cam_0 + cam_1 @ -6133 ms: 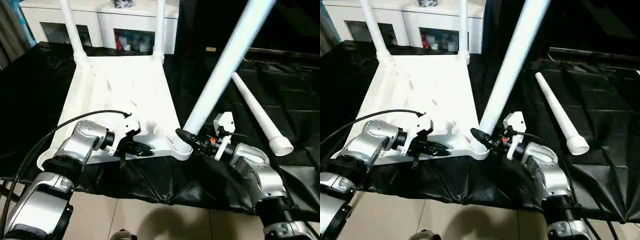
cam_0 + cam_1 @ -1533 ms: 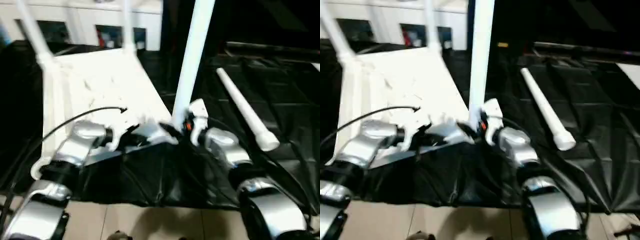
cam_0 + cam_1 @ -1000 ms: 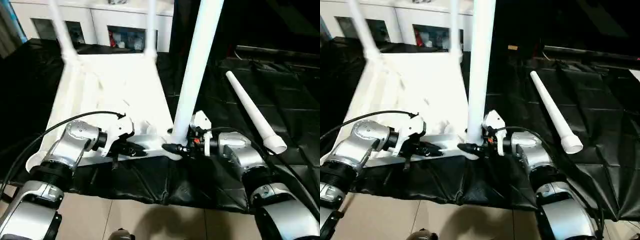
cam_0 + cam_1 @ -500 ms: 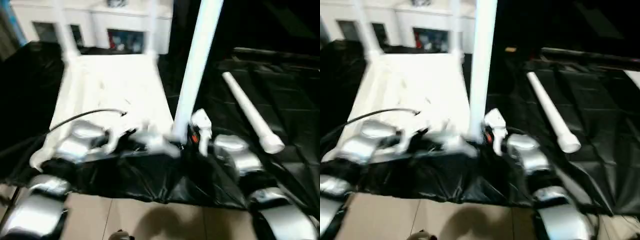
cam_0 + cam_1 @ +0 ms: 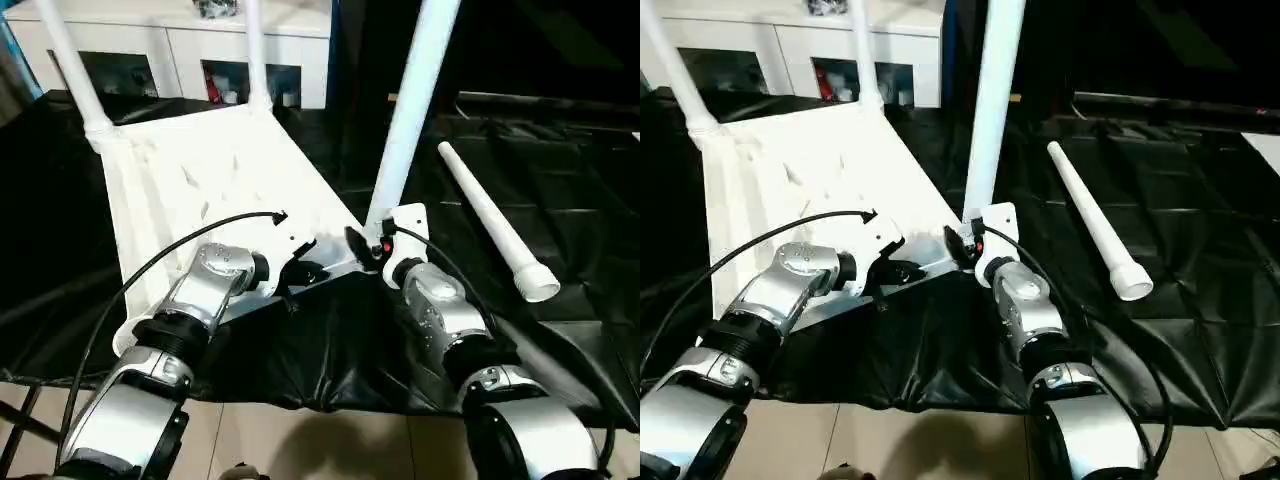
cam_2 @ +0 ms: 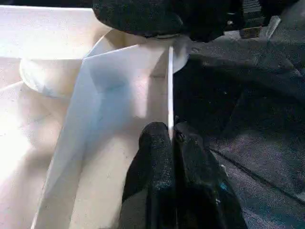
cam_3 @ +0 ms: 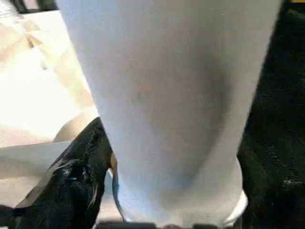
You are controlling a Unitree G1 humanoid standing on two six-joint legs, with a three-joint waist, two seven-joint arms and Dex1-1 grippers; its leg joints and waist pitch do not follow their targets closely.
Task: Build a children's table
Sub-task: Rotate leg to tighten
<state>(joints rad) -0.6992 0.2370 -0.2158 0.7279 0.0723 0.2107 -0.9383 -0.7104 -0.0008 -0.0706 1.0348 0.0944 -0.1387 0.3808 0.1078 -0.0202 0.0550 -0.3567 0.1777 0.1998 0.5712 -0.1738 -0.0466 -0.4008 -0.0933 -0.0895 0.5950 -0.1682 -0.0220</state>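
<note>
Tabletop (image 5: 200, 170) swung, near edge now slanting up-right at frame centre. My left gripper (image 6: 170, 138) pinches its rim; right gripper (image 5: 362, 245) fingers straddle upright leg (image 5: 412, 110).

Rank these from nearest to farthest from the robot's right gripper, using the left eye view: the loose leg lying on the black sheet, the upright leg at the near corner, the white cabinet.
1. The upright leg: right at the right gripper, at the tabletop's near corner.
2. The loose leg: lying on the black sheet, off to the robot's right.
3. The white cabinet: at the back, beyond the tabletop.
</note>
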